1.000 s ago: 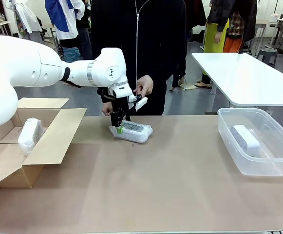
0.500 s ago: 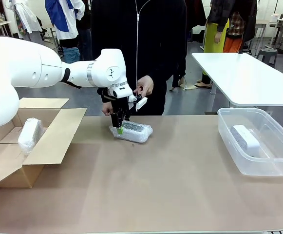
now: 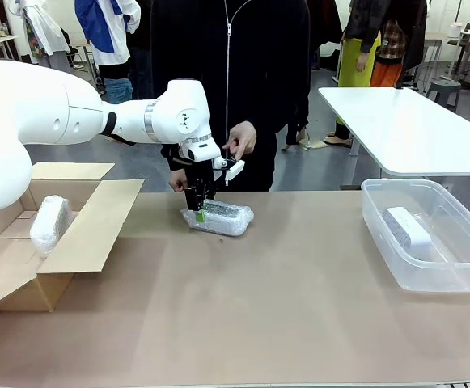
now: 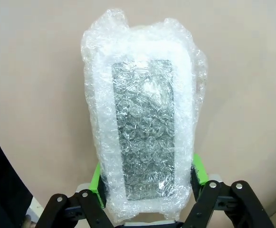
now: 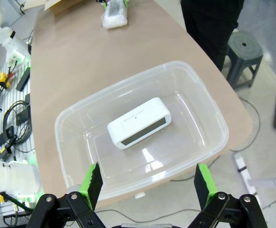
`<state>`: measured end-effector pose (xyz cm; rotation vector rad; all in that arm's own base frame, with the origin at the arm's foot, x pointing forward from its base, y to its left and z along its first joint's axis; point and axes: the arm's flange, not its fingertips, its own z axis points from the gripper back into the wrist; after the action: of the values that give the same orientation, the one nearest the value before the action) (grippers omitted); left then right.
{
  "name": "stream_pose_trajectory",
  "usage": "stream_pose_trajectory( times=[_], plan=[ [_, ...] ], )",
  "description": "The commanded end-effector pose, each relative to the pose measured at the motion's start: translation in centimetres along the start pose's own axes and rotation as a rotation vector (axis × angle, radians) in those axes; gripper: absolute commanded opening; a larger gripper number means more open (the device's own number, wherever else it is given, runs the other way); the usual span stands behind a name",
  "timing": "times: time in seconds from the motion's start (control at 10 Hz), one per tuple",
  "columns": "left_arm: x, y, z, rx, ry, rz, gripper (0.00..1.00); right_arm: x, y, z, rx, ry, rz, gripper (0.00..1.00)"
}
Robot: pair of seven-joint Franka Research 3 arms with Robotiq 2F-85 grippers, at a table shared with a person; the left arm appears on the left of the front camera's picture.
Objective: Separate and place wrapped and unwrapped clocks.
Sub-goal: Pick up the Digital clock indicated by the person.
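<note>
Left wrist view — left gripper point(image 4: 147, 183) pads flank one end of wrapped clock point(image 4: 142, 137) on table point(image 3: 299, 307), apparently pinching it. Wrap looks soft, slippery — squeeze firm body beneath. Right gripper point(image 5: 147, 183) wide, empty.

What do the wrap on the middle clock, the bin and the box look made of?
Wrap on the middle clock: looks like clear bubble plastic, crinkly and glinting. Bin: see-through, glossy plastic. Box: brown cardboard, matte, with folded flaps.
</note>
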<state>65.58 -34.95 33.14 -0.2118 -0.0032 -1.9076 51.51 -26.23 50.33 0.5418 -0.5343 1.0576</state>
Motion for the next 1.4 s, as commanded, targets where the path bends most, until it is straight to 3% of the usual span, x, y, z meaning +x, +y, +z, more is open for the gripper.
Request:
stream_pose_trajectory(
  times=[0.0,0.1,0.2,0.3,0.5,0.6,0.7,0.8,0.9,1.0,1.1,1.2,1.3],
  plan=[
    [0.3,-0.1,1.5,-0.009,0.009,0.087,0.36,-0.1,0.1,-0.2,0.004,0.0,0.008,1.0],
    [0.4,-0.8,2.3,0.01,0.001,0.147,0.01,-0.1,0.1,-0.2,0.004,0.0,0.008,1.0],
    [0.4,-1.5,3.3,0.048,-0.017,0.189,0.16,-0.1,0.1,-0.2,0.004,0.0,0.008,1.0],
    [0.5,-2.5,4.5,0.077,-0.026,0.202,0.0,-0.1,0.1,-0.2,0.004,0.0,0.008,1.0],
    [0.9,-4.4,7.1,0.125,-0.02,0.23,0.0,-0.1,0.1,-0.2,0.004,0.0,0.008,1.0],
    [1.1,-5.6,8.5,0.146,-0.017,0.247,0.61,-0.1,0.1,-0.2,0.004,0.0,0.008,1.0],
    [1.2,-6.9,10.1,0.15,-0.021,0.262,0.61,-0.1,0.1,-0.2,0.004,0.0,0.008,1.0],
    [1.2,-7.9,11.5,0.15,-0.021,0.255,0.41,-0.1,0.1,-0.2,0.004,0.0,0.008,1.0],
    [1.5,-8.8,12.9,0.154,-0.017,0.255,0.61,-0.1,0.1,-0.2,0.004,0.0,0.008,1.0],
    [1.7,-9.6,14.1,0.17,-0.022,0.264,0.21,-0.1,0.1,-0.2,0.004,0.0,0.008,1.0],
    [1.8,-10.1,15.1,0.185,-0.033,0.286,0.41,-0.1,0.1,-0.2,0.004,0.0,0.008,1.0],
    [1.7,-10.3,15.5,0.189,-0.04,0.284,0.01,-0.1,0.1,-0.2,0.004,0.0,0.008,1.0],
    [1.5,-10.3,15.6,0.185,-0.039,0.284,0.21,-0.1,0.1,-0.2,0.004,0.0,0.008,1.0]
  ],
)
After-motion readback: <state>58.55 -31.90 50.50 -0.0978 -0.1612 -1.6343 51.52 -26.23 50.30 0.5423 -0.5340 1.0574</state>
